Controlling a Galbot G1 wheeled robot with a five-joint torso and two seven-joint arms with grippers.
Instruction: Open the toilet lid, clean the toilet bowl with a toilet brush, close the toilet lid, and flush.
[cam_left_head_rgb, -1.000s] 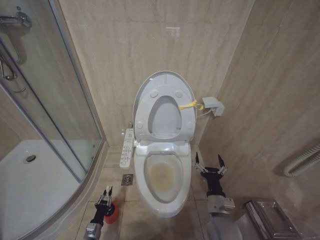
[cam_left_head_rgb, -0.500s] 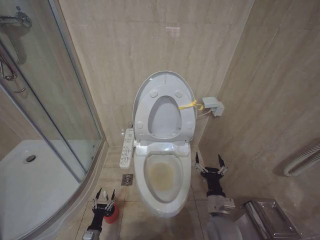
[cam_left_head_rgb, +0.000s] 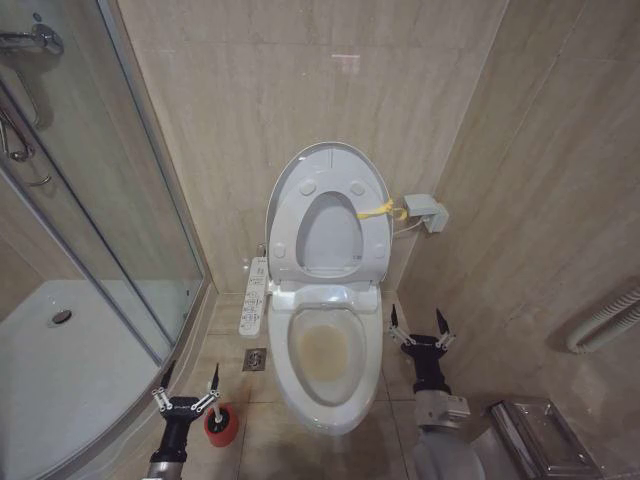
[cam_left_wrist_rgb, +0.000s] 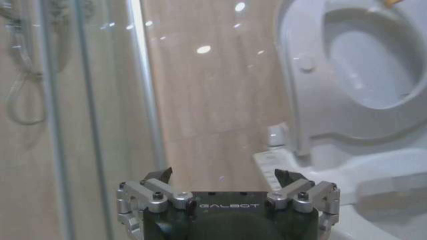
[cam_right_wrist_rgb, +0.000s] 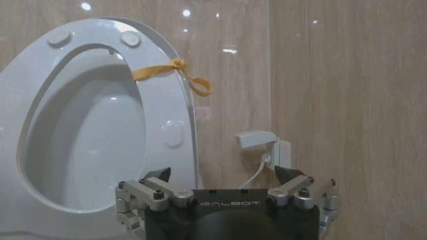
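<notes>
**Head view: left gripper spread beside red brush cup, lid already up**

Head view puts the left gripper (cam_left_head_rgb: 186, 397) well above the floor tiles, fingers spread wide, nothing held, just beside the red cup holder (cam_left_head_rgb: 221, 427) of the toilet brush. White brush handle can be made out; the cup seems seen from above. Left wrist view confirms the left gripper's fingers are splayed apart.

Handling guess: brush is light, thin stiff stick, likely slick plastic. Take it on the handle above the cup, not on the cup, and lift straight up so the cup doesn't tip.

Right gripper (cam_left_head_rgb: 419, 328) hangs with fingers wide, empty, just right of the toilet bowl (cam_left_head_rgb: 325, 350). Toilet lid (cam_left_head_rgb: 330, 160) stands upright against the wall with the seat, tied by a yellow band (cam_left_head_rgb: 380, 210).

Around: shower glass (cam_left_head_rgb: 100, 200) close on the left, button panel (cam_left_head_rgb: 254, 295) beside the bowl, floor drain (cam_left_head_rgb: 254, 359) between cup and bowl. Tight gap; shower curb and bowl side could crowd the left arm.
</notes>
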